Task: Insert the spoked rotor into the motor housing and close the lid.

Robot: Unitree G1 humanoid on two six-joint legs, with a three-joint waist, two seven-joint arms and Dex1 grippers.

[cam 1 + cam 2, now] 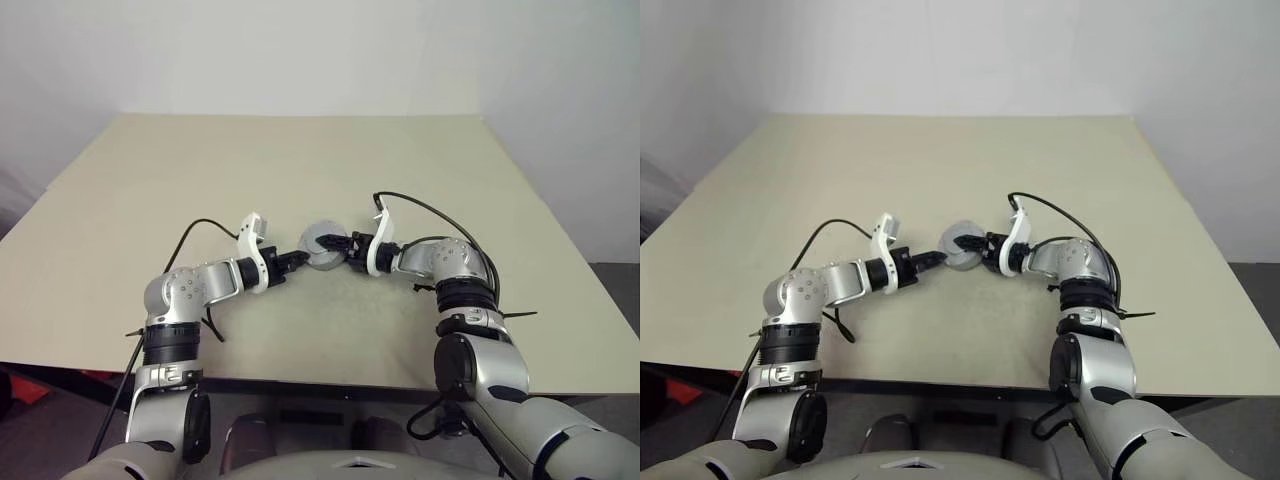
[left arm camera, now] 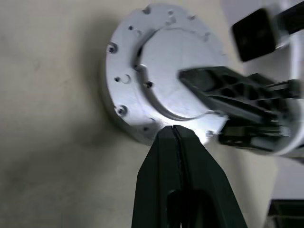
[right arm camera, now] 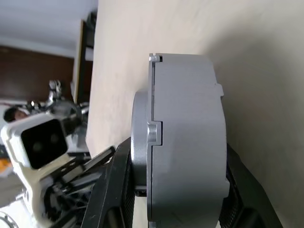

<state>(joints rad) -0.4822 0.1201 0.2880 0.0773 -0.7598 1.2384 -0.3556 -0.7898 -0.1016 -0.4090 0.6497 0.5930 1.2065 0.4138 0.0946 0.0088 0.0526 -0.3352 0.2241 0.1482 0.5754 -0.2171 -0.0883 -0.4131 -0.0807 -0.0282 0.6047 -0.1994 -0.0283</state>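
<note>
The beige table [image 1: 300,170] lies bare on every side of the work, its front edge just beneath both elbows. Both forearms reach inward and meet near the table's middle. The motor housing [image 1: 322,245] is held roughly flat there, lifted between them. The right gripper [image 1: 337,243] clamps it across its thickness, one finger [image 2: 228,90] lying over the flat face. The left gripper [image 2: 175,130], its fingers pressed together, touches the housing's rim. No readable writing shows.
</note>
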